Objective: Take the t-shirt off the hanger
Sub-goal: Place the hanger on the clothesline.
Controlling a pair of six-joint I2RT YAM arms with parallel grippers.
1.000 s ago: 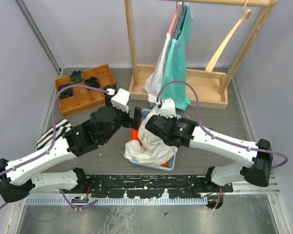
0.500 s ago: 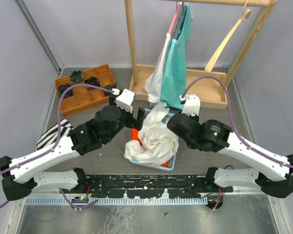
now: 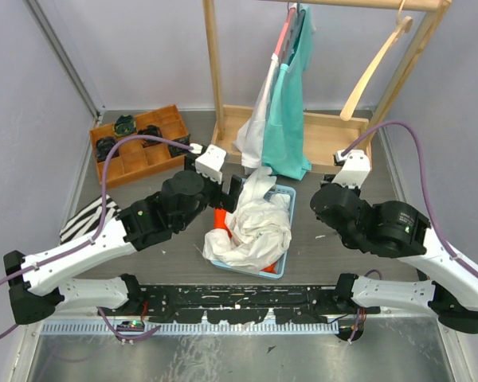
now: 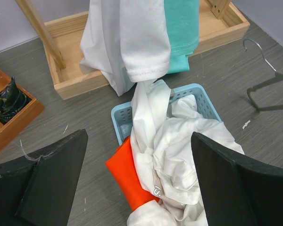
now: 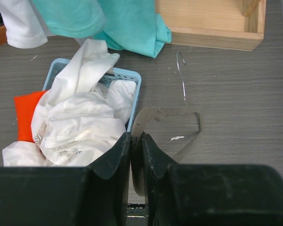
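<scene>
A crumpled white t-shirt (image 3: 255, 227) lies heaped in the blue basket (image 3: 280, 193), free of the hanger. The flat grey hanger (image 5: 166, 126), with its wire hook (image 5: 181, 70), hangs high over the table right of the basket, and my right gripper (image 5: 137, 139) is shut on its lower end. In the left wrist view the same hanger (image 4: 269, 89) shows at the right edge. My left gripper (image 4: 137, 136) stands wide open well above the t-shirt (image 4: 188, 141), touching nothing. It sits at the basket's far left corner (image 3: 227, 189).
An orange cloth (image 4: 127, 172) lies under the t-shirt in the basket. The wooden rack (image 3: 215, 79) behind holds a teal shirt (image 3: 291, 119), a white garment (image 3: 257, 119) and a bare wooden hanger (image 3: 366, 76). A wooden compartment tray (image 3: 135, 147) and a striped cloth (image 3: 84, 219) lie at the left.
My right arm has drawn back to the right, away from the basket, with the hanger in its jaws. The white t-shirt stayed in the basket. The left gripper shifted slightly to the right, still open.
</scene>
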